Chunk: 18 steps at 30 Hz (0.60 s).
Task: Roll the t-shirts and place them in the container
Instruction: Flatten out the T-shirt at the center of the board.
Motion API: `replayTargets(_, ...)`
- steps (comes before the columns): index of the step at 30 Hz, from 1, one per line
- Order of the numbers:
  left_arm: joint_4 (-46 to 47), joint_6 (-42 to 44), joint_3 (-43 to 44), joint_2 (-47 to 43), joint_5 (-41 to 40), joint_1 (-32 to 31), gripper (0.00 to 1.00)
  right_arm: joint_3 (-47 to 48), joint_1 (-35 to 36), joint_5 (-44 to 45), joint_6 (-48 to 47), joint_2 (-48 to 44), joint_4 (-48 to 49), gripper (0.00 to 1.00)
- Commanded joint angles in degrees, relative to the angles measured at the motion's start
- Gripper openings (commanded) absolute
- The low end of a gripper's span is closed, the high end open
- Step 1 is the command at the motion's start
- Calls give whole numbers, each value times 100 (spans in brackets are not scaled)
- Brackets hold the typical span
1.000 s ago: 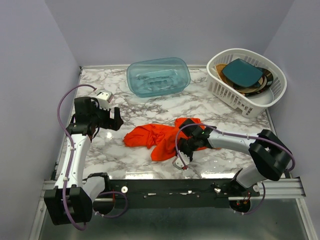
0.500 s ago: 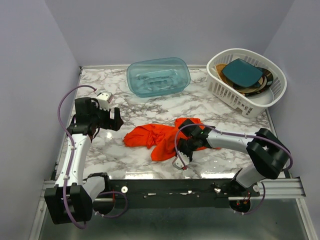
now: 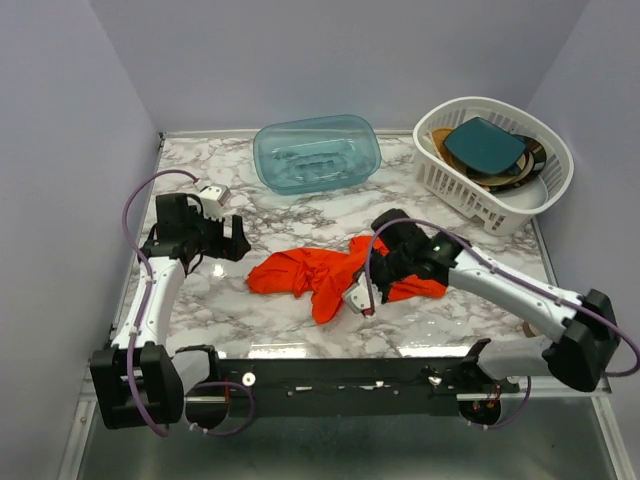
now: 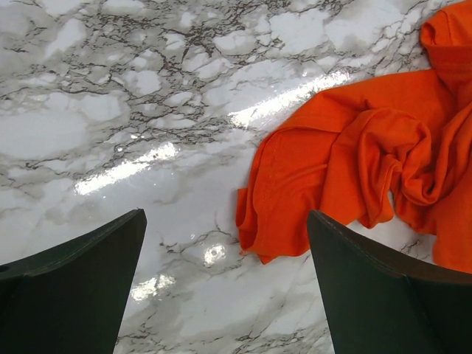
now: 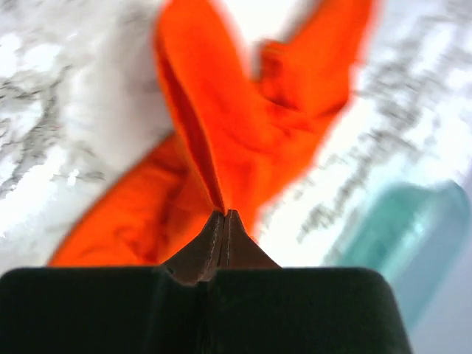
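Note:
The orange-red t-shirt (image 3: 318,274) lies crumpled in the middle of the marble table. My right gripper (image 3: 382,268) is shut on a fold of the t-shirt (image 5: 228,140) and holds that part lifted off the table. In the right wrist view its jaws are pressed together with fabric rising from the tips (image 5: 225,215). My left gripper (image 3: 236,243) is open and empty, to the left of the shirt. In the left wrist view the shirt's left edge (image 4: 324,177) lies ahead between the wide-open fingers (image 4: 81,265).
A translucent teal plastic tub (image 3: 316,153) stands upright at the back centre; it shows blurred in the right wrist view (image 5: 413,236). A white basket (image 3: 442,183) holding plates stands at the back right. The table's front edge has a metal rail.
My right arm has swung up, pulling the shirt's right part up with it. The left gripper has shifted slightly.

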Motion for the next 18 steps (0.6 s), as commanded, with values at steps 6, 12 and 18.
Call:
replayTargets(6,-483,801,359,950,669,-504,98,2395,-301,910,4001,-809,-1755,1)
replayTargets(12,-747,2021,491,1539,239,-1419,97,3569,-1564,1825,6620,-195,-1571,1)
replayTargets(18,-765,2402,746,2075,-34,-1543,96,4890,-3017,1895,7590,0,-1131,1)
